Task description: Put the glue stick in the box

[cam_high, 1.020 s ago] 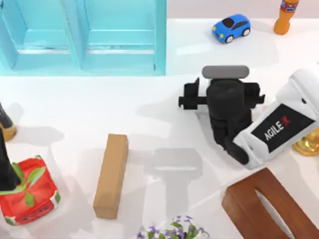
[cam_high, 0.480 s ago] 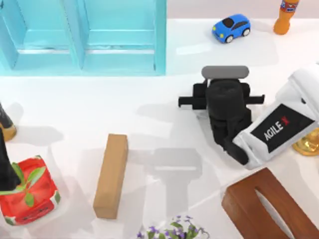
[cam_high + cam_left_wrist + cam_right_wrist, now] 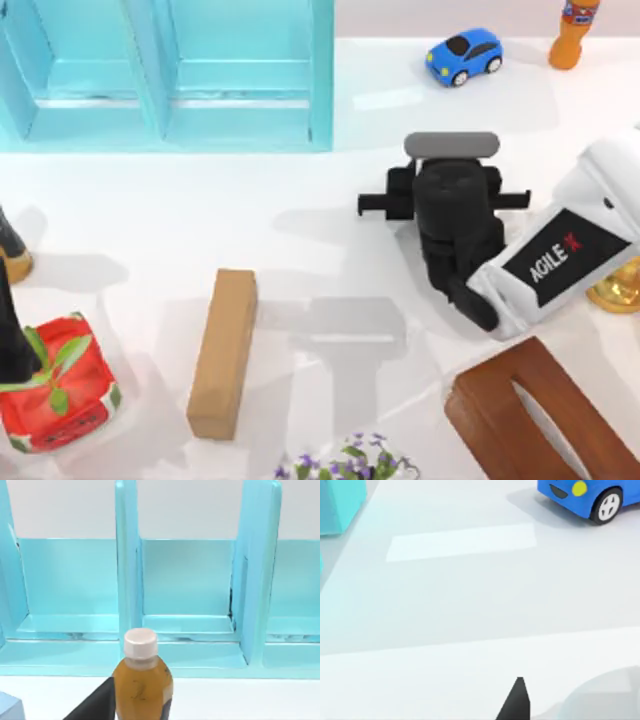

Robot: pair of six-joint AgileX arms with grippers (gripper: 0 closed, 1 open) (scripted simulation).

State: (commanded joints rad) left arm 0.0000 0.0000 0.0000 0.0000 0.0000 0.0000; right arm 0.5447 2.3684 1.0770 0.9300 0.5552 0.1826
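Up top, box [image 3: 322,75] is turquoise w/ upright dividers [image 3: 148,60].

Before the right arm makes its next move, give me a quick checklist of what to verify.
1. Glue stick's whereabouts: cannot tell.
2. Right gripper clear of the toy car: ok.
3. Table between right gripper and box free of obstacles: ok.
4. Box compartments open on top: ok.
5. Left arm parked at the table's left edge, out of the way: ok.
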